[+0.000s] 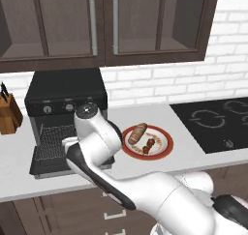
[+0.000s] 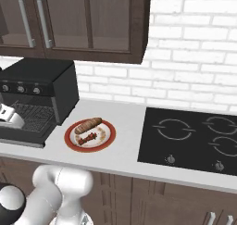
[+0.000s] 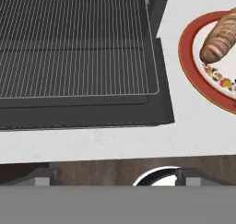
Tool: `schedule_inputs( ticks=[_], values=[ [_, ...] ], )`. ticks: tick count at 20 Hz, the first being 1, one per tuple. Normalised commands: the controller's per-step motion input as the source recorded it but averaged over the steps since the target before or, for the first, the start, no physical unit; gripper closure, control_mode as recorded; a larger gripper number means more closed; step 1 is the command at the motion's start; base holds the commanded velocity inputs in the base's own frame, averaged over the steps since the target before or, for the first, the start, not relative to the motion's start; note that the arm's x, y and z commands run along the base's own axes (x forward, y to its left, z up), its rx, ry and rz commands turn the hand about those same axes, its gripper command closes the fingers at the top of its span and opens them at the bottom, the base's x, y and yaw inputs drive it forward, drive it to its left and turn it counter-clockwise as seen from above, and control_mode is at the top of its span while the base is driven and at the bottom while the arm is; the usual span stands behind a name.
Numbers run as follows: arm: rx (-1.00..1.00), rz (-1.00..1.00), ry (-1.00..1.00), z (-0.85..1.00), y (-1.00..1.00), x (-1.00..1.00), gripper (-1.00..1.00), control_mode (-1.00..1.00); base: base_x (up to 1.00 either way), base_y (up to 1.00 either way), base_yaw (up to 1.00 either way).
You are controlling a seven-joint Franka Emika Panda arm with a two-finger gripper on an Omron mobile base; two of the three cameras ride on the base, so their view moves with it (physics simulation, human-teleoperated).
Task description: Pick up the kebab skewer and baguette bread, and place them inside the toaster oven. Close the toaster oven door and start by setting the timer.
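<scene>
From the left base view: toaster oven [image 1: 66, 101] at the back left of the desk [image 1: 193, 166], toaster oven door [image 1: 48, 156] dropped flat toward the front, wire rack [image 1: 53, 139] bare. Just right of the door, a red-rimmed plate [image 1: 166, 151] carrying the baguette bread [image 1: 137, 133] on its rear left and the kebab skewer [image 1: 149, 144] nearer the middle, both lying on a slant from front left to back right. Arm bent over the door's right edge, wrist hiding the hand. From the right base view: same plate [image 2: 70, 143] between oven [image 2: 44, 87] and cooktop [image 2: 194, 136], loaf [image 2: 88, 125] behind, skewer [image 2: 88, 137] in front, roughly parallel, close but apart. From the hand view: looking down on the rack [image 3: 73, 43] and open door [image 3: 92, 110], with the loaf's near end [image 3: 219, 41] and plate rim [image 3: 186, 75] off to the upper right; hand [image 3: 115, 177] low in the frame, tips barely showing and set far apart, so apparently wide, holding nothing. Judged from this: food lies to the right of the hand, so a sideways shift toward the plate comes first, with the wrist turned to close across the chosen item's slanted long axis.
</scene>
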Motion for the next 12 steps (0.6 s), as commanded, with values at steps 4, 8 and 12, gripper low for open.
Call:
schedule_inputs(
  ticks=[4,8,12],
  values=[
    [0.01,-0.06,0.14,0.19,-1.0,0.0,-1.0,-1.0,0.0,0.0,0.0],
    [0.01,-0.12,0.19,0.11,-1.0,0.0,-1.0,-1.0,0.0,0.0,0.0],
    [0.0,-0.25,0.2,0.0,-1.0,0.2,-1.0,-1.0,0.0,0.0,0.0]
  ],
)
